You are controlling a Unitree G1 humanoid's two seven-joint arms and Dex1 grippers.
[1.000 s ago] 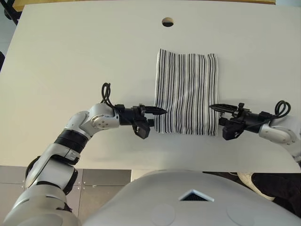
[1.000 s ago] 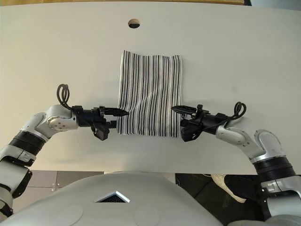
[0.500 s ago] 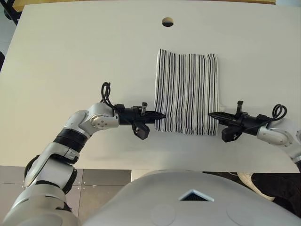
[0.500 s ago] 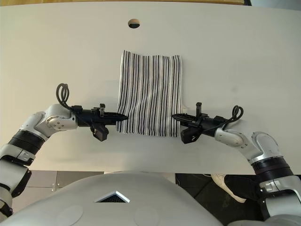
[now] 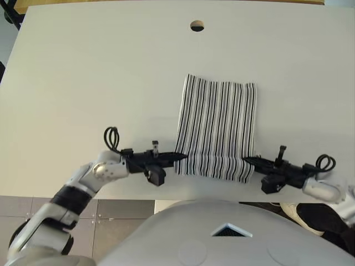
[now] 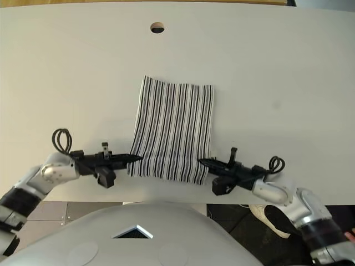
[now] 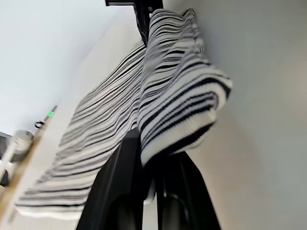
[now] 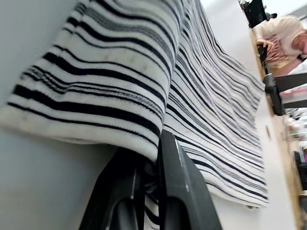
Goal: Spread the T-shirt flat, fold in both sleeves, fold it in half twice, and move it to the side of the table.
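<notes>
I can see the tips of both hands from my head cameras. The left hand (image 5: 178,157) is closed on the near left corner of the T-shirt (image 5: 219,124), and in the left wrist view the striped cloth bunches and drapes over it (image 7: 148,143), covering the point of contact. The right hand (image 5: 248,161) is clamped on the near right corner. From its own wrist camera the folded hem hangs over the black tips (image 8: 153,148), so I can't tell how deep the bite goes. Both corners sit a little off the surface, and the rest of the garment lies flat beyond them as a black-and-white striped rectangle. I can't make out how many layers it has. It sits right of centre, with its near edge close to the desk's front edge.

The desk (image 5: 100,72) is a plain pale grey-white top with a round cable hole (image 5: 196,25) near the far edge. The far right corner is cut off from my head cameras. A strip of wood-coloured surface (image 5: 166,2) shows behind the far edge, and grey floor tiles (image 5: 116,208) show below the front edge.
</notes>
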